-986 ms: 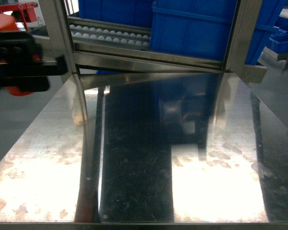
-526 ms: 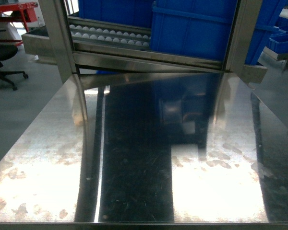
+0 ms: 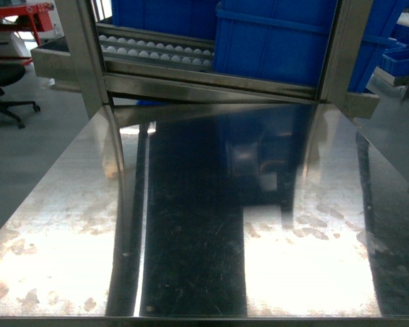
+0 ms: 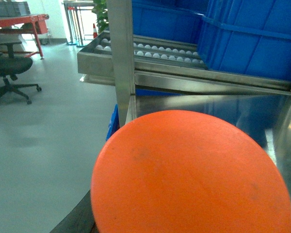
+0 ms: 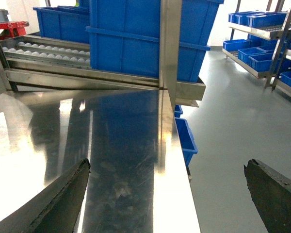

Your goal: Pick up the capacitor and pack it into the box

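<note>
Head view: the steel bench (image 3: pixel 191 259) shows a scratched, mirror-like top. Neither gripper appears in this view. The box does not show in any of the three views, so its position cannot be told.

Behind the bench's far edge a roller conveyor (image 3: pixel 157 49) runs across, carrying large blue bins (image 3: pixel 273 41). Two steel uprights stand at the far corners: the left upright (image 3: pixel 82 48) and the right upright (image 3: pixel 341 48). An office chair (image 3: pixel 3 82) stands on the grey floor beyond the left edge.

Left wrist view: the orange capacitor (image 4: pixel 189 174) fills the lower half of the frame and hides most of the left gripper, which holds it. The camera sits near the bench's left edge, facing the far-left corner and its upright.

Right wrist view: the right gripper (image 5: pixel 167 194) has its two dark fingers (image 5: pixel 63 199) spread wide apart, nothing between them. It hangs over the bench's right edge, one finger above the steel, the other above the floor. Small blue bins (image 5: pixel 184 138) sit below that edge.
</note>
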Tool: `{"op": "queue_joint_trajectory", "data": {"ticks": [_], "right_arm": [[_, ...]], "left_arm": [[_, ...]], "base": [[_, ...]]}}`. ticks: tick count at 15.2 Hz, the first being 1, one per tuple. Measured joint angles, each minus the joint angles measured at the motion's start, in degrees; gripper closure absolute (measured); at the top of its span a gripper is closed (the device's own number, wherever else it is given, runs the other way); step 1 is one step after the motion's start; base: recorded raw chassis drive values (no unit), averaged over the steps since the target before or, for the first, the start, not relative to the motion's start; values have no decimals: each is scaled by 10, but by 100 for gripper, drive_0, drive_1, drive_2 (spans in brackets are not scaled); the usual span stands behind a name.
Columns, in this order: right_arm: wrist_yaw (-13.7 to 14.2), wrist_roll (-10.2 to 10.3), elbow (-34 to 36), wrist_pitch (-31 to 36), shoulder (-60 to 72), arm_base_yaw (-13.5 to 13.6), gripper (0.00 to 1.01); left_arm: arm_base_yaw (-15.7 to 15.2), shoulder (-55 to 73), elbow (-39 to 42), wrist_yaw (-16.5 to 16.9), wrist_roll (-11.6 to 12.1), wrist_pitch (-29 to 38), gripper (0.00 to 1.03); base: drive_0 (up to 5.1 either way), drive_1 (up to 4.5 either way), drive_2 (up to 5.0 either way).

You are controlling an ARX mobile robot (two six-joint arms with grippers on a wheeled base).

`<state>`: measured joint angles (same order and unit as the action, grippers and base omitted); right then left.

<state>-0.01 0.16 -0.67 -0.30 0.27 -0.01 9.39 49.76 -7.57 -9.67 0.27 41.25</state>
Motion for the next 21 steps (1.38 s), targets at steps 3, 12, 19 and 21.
{"op": "queue_joint_trajectory", "data": {"ticks": [3,12,19,21], "right_arm": [[0,0,0,0,0,0,3],[0,0,0,0,0,0,3],[0,0,0,0,0,0,3],[0,0,0,0,0,0,3]], "left_arm": [[-27,-71,28,28,0,-41,59],[-93,-215,68,97,-2,-135,59],[-94,-335,68,97,-2,-253,59],[-94,-362,68,97,-2,-277,59]], "base": [[0,0,0],[0,0,0],[0,0,0],[0,0,0]]}}
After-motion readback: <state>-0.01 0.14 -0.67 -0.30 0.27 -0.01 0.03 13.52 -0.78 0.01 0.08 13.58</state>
